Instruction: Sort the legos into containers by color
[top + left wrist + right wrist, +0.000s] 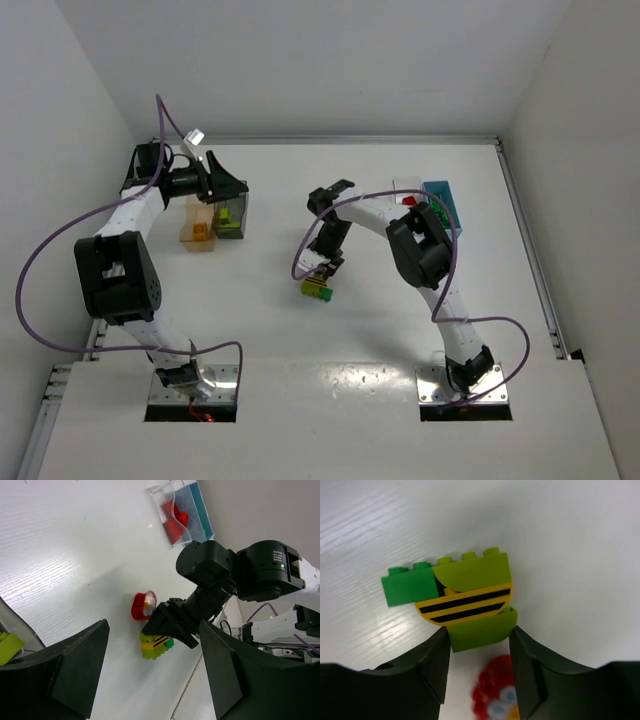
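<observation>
A lego cluster (465,597) of lime-green, dark green and yellow black-striped bricks is held just above the white table; it also shows in the top view (318,291) and the left wrist view (155,645). My right gripper (480,632) is shut on the cluster's lower lime brick, one finger against each side. It also shows from above (322,268). A red round piece with eyes (497,700) lies between the fingers, blurred. My left gripper (150,680) is open and empty, held above the dark grey container (232,215), which holds green bricks.
The orange container (198,228), holding orange and yellow bricks, stands left of the grey one. The clear container (408,190), with red bricks in it, and the light blue container (443,205) stand at the back right. The red round piece (144,605) rests beside the cluster.
</observation>
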Controlling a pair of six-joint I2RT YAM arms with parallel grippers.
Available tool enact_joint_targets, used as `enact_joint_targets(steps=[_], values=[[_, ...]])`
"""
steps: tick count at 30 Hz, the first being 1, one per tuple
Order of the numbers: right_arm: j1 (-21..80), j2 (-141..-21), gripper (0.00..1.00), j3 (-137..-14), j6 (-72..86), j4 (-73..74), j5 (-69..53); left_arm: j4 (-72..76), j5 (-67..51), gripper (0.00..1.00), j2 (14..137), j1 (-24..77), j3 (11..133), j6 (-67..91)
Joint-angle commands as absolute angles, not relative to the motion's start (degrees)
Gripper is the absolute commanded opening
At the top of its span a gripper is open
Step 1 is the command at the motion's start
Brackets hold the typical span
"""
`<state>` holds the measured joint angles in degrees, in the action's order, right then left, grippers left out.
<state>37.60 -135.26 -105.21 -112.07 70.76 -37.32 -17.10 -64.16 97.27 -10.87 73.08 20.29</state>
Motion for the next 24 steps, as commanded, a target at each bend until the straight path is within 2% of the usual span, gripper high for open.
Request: enact_joint_targets(steps=[1, 2, 5, 14, 18, 19, 23, 24], values=[[37.4, -131.9, 0.31, -100.7, -171.1, 68.1, -30.2, -15.0, -66.1, 0.79, 95.4, -11.4, 72.2, 21.1], [36.7, -129.8, 0.23, -97.9, -167.5, 65.6, -28.7, -15.0, -66.1, 0.79, 95.4, -11.4, 72.2, 21.1], [36.2, -125.4, 0.08, -92.2, -160.2, 60.0, -26.9, -15.0, -66.6, 0.79, 94.8, -11.4, 71.6, 20.5], [36.2, -113.7, 0.02, -81.2, -136.1, 43.6, -31.2, -15.0, -63.5, 0.79, 90.1, -6.1, 68.3, 15.0], [35.6, -106.7, 0.26, -72.1, -116.8, 27.3, -29.4, -19.7, -63.5, 0.79, 89.6, -1.3, 68.5, 6.4], [35.6, -105.5, 0.36, -71.5, -113.2, 25.3, -28.1, -21.6, -62.9, 0.79, 89.6, 0.9, 69.5, 3.9], [35.6, -101.2, 0.44, -72.1, -91.3, 20.5, -20.1, -36.8, -57.8, 0.83, 89.6, 8.4, 73.9, -14.4], [35.6, -100.6, 0.45, -74.0, -80.9, 20.0, -16.1, -43.5, -55.3, 0.85, 91.5, 11.5, 75.9, -22.0]])
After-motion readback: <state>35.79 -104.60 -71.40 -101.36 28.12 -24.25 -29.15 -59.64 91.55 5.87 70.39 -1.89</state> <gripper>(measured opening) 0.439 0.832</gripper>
